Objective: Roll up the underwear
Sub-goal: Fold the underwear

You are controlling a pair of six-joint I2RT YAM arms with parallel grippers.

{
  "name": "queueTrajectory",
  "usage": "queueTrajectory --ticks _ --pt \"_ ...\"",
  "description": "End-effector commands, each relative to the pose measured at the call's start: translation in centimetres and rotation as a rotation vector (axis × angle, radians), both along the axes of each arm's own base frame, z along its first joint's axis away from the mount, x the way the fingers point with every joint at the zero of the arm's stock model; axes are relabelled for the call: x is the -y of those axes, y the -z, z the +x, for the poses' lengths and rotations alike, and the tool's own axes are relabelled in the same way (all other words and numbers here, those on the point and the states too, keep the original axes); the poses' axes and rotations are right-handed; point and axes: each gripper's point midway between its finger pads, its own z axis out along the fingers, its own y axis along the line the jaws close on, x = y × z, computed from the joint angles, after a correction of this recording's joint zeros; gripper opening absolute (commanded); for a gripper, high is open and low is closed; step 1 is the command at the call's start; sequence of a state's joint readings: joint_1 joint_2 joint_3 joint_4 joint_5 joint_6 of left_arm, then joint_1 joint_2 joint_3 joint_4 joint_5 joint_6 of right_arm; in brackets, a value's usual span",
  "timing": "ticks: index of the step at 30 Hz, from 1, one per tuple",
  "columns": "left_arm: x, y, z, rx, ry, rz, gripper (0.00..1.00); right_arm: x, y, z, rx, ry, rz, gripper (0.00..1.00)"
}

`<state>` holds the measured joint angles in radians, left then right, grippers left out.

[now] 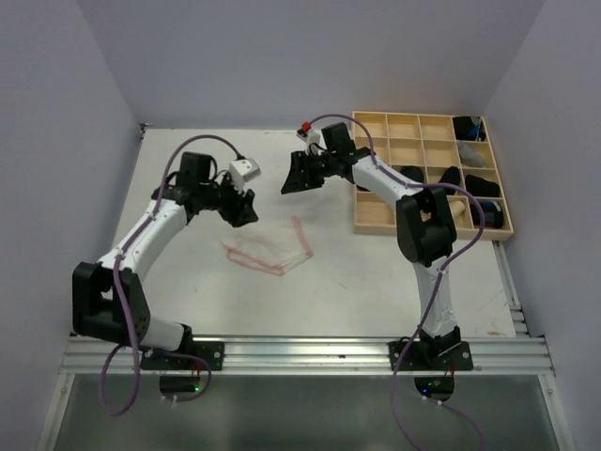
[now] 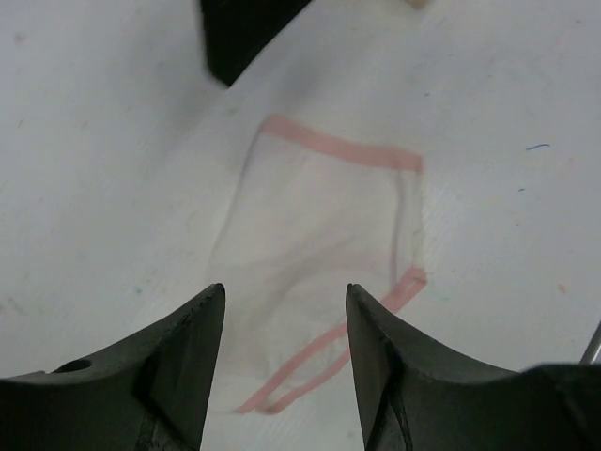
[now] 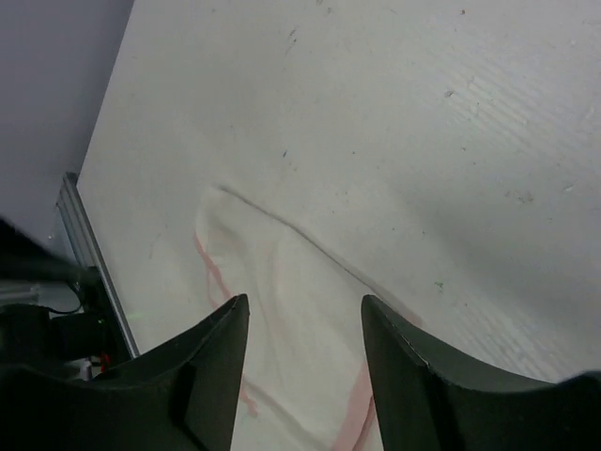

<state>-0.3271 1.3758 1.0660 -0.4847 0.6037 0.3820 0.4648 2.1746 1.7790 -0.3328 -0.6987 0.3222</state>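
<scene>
One whitish underwear (image 1: 269,251) with pink edging lies spread flat on the white table between the two arms. My left gripper (image 1: 246,216) hovers well above its far left side, open, with nothing between the fingers. In the left wrist view the cloth (image 2: 324,235) shows past the open left gripper (image 2: 285,299). My right gripper (image 1: 287,184) hangs open above the table, behind the cloth and apart from it. Under the empty right gripper (image 3: 305,308) in the right wrist view is the underwear (image 3: 300,282). Black rolled underwear (image 1: 482,184) sit in the tray's compartments.
A pale wooden grid tray (image 1: 376,224) stands at the back right, some compartments holding dark rolls (image 1: 469,127). The metal rail (image 1: 310,352) with the arm bases runs along the near edge. Grey walls close in the left, back and right.
</scene>
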Motion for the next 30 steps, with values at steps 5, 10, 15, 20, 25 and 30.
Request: queueTrajectory --ticks 5,10,15,20,25,30 --pt "-9.7 6.5 1.1 -0.429 -0.173 -0.108 0.56 0.3 3.4 -0.7 0.078 -0.143 -0.095 0.58" --pt "-13.0 8.4 2.0 -0.516 -0.237 -0.152 0.54 0.8 6.3 -1.6 0.088 -0.232 -0.143 0.6" --pt "-13.8 10.8 2.4 -0.545 -0.26 -0.141 0.55 1.1 7.9 -2.2 0.081 -0.28 -0.163 0.62" --pt "-14.6 12.8 3.2 -0.582 -0.317 -0.177 0.55 1.2 9.2 -3.2 0.054 -0.324 -0.166 0.62" --pt "-13.9 13.6 3.3 -0.654 -0.323 -0.245 0.5 1.5 10.4 -3.8 0.045 -0.358 -0.187 0.61" --pt "-13.7 14.4 2.6 -0.691 -0.322 -0.253 0.39 1.7 10.7 -3.9 0.043 -0.367 -0.196 0.57"
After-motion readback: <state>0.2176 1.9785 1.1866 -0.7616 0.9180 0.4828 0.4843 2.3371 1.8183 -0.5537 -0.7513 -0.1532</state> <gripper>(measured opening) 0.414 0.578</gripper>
